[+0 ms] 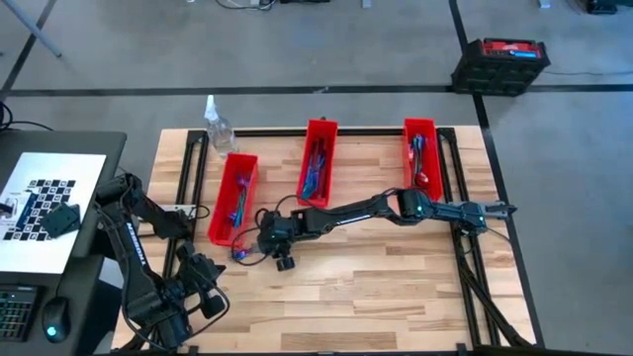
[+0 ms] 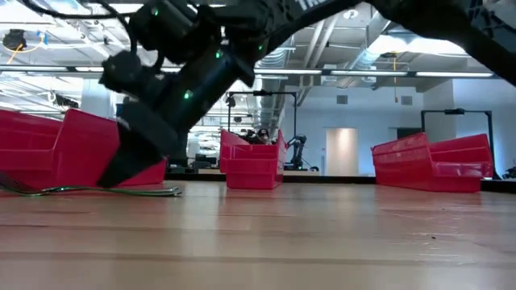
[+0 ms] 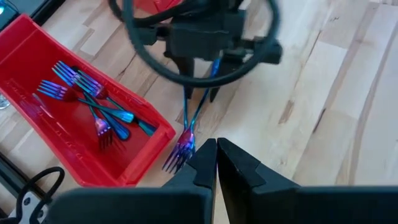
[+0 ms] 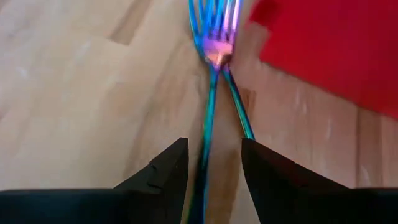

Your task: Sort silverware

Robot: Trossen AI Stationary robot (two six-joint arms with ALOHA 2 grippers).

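Two iridescent forks (image 4: 216,56) lie side by side on the wood, heads overlapping, just off the near end of the left red bin (image 1: 234,198). That bin holds several more forks (image 3: 93,112). My right gripper (image 4: 214,163) reaches across from the table's right and stands open low over the table, one finger on either side of the two handles. The low view shows the forks (image 2: 97,191) flat on the table beside its fingertips. My left gripper (image 3: 216,155) waits shut near the table's near left corner, apart from the forks and pointing toward them.
A middle red bin (image 1: 317,158) and a right red bin (image 1: 421,156) with more silverware stand at the far side. A clear bottle (image 1: 218,129) stands at the far left corner. Bare wood lies between the bins and the near edge.
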